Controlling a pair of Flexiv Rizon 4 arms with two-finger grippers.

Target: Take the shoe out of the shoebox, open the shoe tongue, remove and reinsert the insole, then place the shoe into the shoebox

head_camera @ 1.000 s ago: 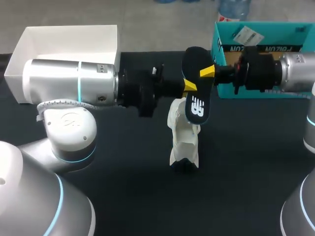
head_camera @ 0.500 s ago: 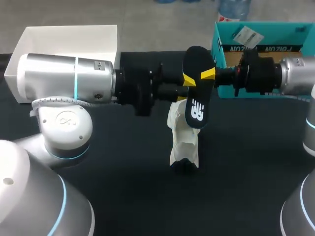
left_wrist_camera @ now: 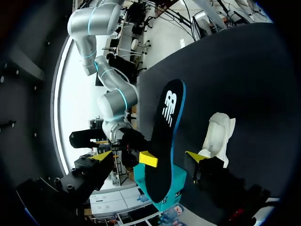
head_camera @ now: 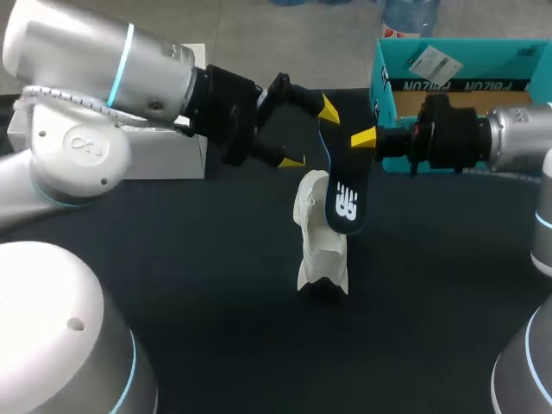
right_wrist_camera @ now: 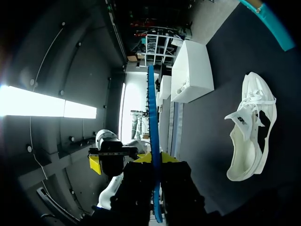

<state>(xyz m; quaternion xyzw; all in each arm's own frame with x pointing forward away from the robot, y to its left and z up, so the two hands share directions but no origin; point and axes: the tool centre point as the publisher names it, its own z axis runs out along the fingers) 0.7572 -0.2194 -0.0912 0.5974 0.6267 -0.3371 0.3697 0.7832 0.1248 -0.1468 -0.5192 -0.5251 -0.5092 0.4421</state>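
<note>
While the insole (head_camera: 343, 185) hangs pinched near its upper end in the right gripper (head_camera: 352, 138), everything depends on that one narrow grip. Both yellow tips press flat against its two faces. The long free end dangles below the fingers, toward the shoe (head_camera: 319, 246).

- Shoe: on the table (head_camera: 216, 285), under and slightly beside the right gripper, nothing holding it. Mouth looks open and the tongue pulled up. We cannot tell whether the insole's lower end touches it.
- Left gripper (head_camera: 309, 134): fingers spread wide, holding nothing, close beside the insole's upper end. Its wrist view puts the insole between the open fingers. We cannot tell whether either finger touches it.
- Shoebox (head_camera: 483, 56): behind the right gripper, well clear of the shoe. White box (head_camera: 164, 151): behind the left arm.

Risks, as we judge them:
1. The insole pivots in the pinch. It is thin and flexible and gripped at one end, so a nudge from the left fingers could swing it off line.
2. If the left gripper closes off-centre, it could drag the insole out of the right grip.
3. The free end may catch on the collar or tongue and buckle rather than slide in.
4. The shoe is loose and light, so a downward push may skid it or tip it over. We think it needs bracing first.
</note>
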